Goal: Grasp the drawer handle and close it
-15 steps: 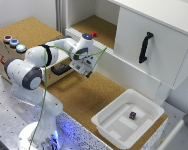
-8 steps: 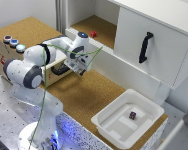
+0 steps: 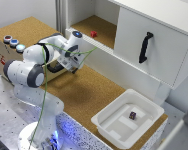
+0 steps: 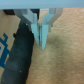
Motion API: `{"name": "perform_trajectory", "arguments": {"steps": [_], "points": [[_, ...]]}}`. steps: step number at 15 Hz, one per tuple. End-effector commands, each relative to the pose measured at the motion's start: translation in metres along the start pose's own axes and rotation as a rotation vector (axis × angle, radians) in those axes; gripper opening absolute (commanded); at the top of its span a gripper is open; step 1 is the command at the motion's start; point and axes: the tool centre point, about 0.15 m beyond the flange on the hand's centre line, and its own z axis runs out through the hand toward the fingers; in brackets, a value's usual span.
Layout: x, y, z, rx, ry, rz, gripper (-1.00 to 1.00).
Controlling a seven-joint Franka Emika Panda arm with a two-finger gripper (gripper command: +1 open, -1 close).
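The tan box [image 3: 5, 50] with round coloured buttons [image 3: 14, 43] stands at the exterior view's left. My arm hides most of its drawer front. Only a dark handle [image 3: 56, 68] shows beside my forearm. My gripper [image 3: 72, 66] hangs just to the exterior view's right of that handle, above the cork surface. In the wrist view the two pale fingers [image 4: 44, 31] are pressed together with nothing between them. The black rounded handle [image 4: 20, 55] lies beside them, and I cannot tell whether they touch it.
A big white cabinet with a black handle [image 3: 145, 47] fills the back right. A small red block [image 3: 93, 34] sits on the cork shelf beside it. A white plastic tub [image 3: 110, 126] holding a small dark object [image 3: 132, 115] stands at the front right.
My gripper has moved a little to the exterior view's left, toward the tan box. The fingers stay shut.
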Motion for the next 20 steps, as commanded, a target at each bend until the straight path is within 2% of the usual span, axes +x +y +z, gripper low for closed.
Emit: {"name": "perform_trajectory", "arguments": {"steps": [1, 5, 10, 11, 12, 16, 20], "points": [[0.029, -0.066, 0.03, -0.077, -0.019, -0.024, -1.0], [0.019, -0.09, 0.018, -0.077, 0.021, -0.089, -1.0], [-0.004, -0.071, -0.016, -0.123, 0.09, -0.017, -1.0], [-0.006, -0.07, -0.023, -0.148, 0.093, -0.011, -1.0], [-0.009, -0.068, -0.031, -0.15, 0.099, -0.003, 1.0], [-0.015, -0.044, -0.064, -0.245, 0.107, 0.061, 1.0], [-0.021, 0.0, -0.073, -0.256, 0.047, 0.113, 1.0]]}}
